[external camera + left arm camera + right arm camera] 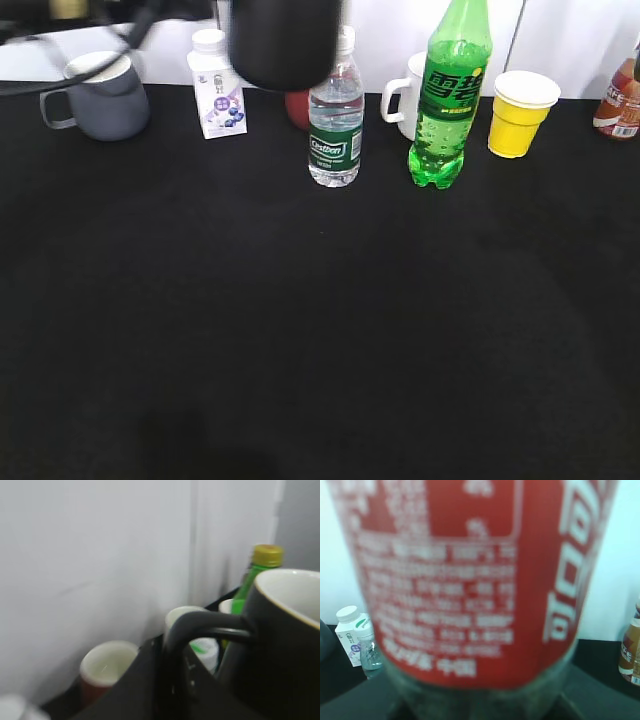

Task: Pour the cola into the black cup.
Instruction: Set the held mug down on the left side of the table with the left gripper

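Cola [470,580]: fills the right wrist view, its red label with white print blurred from being so near the lens; clear plastic shows below the label. It does not appear in the exterior view.
Right gripper: dark parts show along the lower edge under the bottle, and the fingers are clamped on it.
Black cup [285,42]: held up off the table at the top centre of the exterior view, blurred, in front of the water bottle's neck. In the left wrist view it sits at the right, white inside, with its black handle [200,630] curving toward the camera.
Left gripper: dark structure lies below the handle in the left wrist view, yet the fingers are not clear; they are closed on the cup's handle.
Water bottle [335,125]: small, clear, green label, upright at the back centre of the black table [320,330].
Green bottle [450,95]: tall, upright just right of the water bottle, yellow cap.
White mug [405,95]: behind the green bottle, handle to the left.
Yellow cup [520,112]: right of the green bottle, white inside.
Milk carton [217,85]: small, white, left of the lifted cup.
Grey mug [100,95]: far left.
Dark red cup [102,672]: seen in the left wrist view, lower left, pale inside.
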Tool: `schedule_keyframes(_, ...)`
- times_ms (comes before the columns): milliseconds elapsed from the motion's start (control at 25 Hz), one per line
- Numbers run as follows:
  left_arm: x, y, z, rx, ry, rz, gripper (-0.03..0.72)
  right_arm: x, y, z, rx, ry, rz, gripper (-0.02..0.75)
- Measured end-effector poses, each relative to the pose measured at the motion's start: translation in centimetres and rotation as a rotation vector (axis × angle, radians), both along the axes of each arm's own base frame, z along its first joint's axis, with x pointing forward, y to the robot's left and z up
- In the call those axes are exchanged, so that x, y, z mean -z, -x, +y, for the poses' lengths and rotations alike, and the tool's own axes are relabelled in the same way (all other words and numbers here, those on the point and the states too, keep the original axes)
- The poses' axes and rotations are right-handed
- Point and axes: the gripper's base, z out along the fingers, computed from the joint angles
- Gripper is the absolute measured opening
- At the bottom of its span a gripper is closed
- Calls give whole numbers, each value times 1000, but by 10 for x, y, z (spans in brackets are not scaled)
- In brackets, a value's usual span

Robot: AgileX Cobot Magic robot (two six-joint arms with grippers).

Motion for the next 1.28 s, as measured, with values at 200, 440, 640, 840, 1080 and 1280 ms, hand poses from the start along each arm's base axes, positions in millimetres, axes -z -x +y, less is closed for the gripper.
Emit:
schedule_keyframes(200, 5, 53, 55, -368, 72, 112, 56, 0, 0, 0, -5, -2, -5, 354)
schedule_keyframes(440, 45, 106, 108, -781, 206, 15, 56, 0, 0, 1, -8, 4, -6, 353)
schedule_keyframes(640, 87, 96, 114, -860, 114, -64, 56, -3, 2, 5, -64, 40, -43, 354)
schedule_keyframes(840, 162, 67, 100, -794, -3, 46, 56, -1, 2, 6, -78, 81, -44, 352)
schedule_keyframes(1080, 154, 24, 85, -759, 71, -44, 56, -1, 3, 7, -82, 82, -42, 353)
schedule_keyframes(1280, 176, 5, 76, -712, 60, -9, 56, -1, 3, 7, -83, 82, -43, 353)
